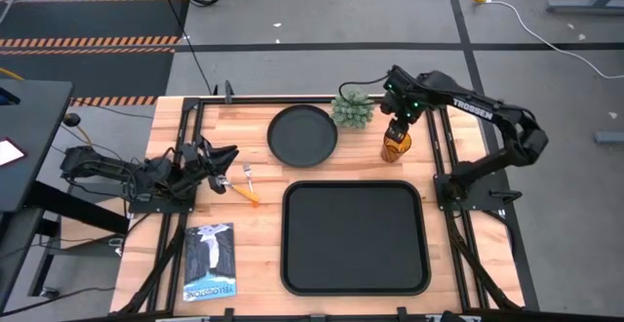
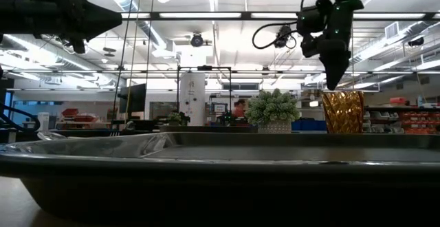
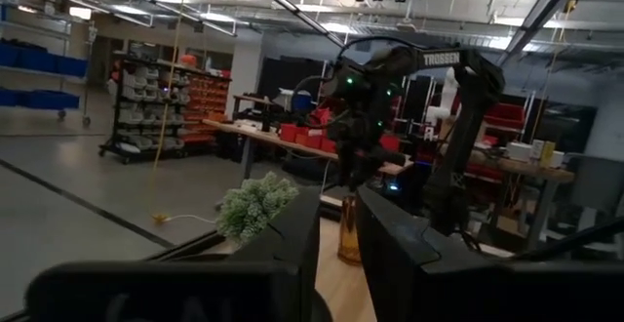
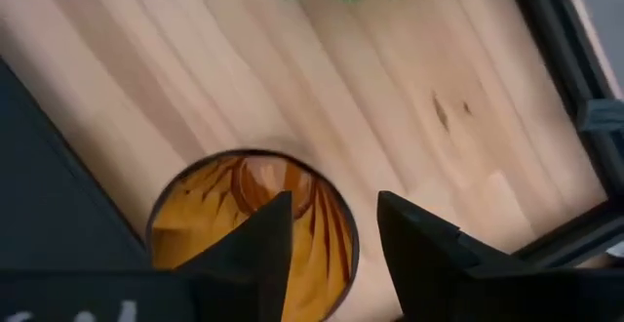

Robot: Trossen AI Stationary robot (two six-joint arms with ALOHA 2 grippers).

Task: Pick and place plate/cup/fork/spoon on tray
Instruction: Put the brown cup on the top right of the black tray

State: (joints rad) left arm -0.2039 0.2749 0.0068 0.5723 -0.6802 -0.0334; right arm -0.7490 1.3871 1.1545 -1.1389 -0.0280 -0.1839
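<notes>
The amber cup [image 1: 396, 146] stands upright on the wood at the far right, beside a small plant. My right gripper [image 1: 395, 127] is open and points down over it. In the right wrist view one finger [image 4: 261, 239] is over the cup's hollow [image 4: 244, 215] and the other [image 4: 419, 249] is outside its rim. In the low view the fingertips [image 2: 334, 82] are just above the cup's rim [image 2: 342, 93]. The round plate [image 1: 302, 135] lies far of the big tray [image 1: 356, 236]. The fork [image 1: 249, 176] and the spoon [image 1: 232, 185] lie left of the tray, by my left gripper [image 1: 226, 156], which is open by a narrow gap.
A small potted plant [image 1: 353, 109] stands between the plate and the cup, close to my right gripper. A booklet [image 1: 210, 261] lies at the near left. Black frame rails run along the table's sides. The tray's rim [image 2: 206, 161] fills the low view's foreground.
</notes>
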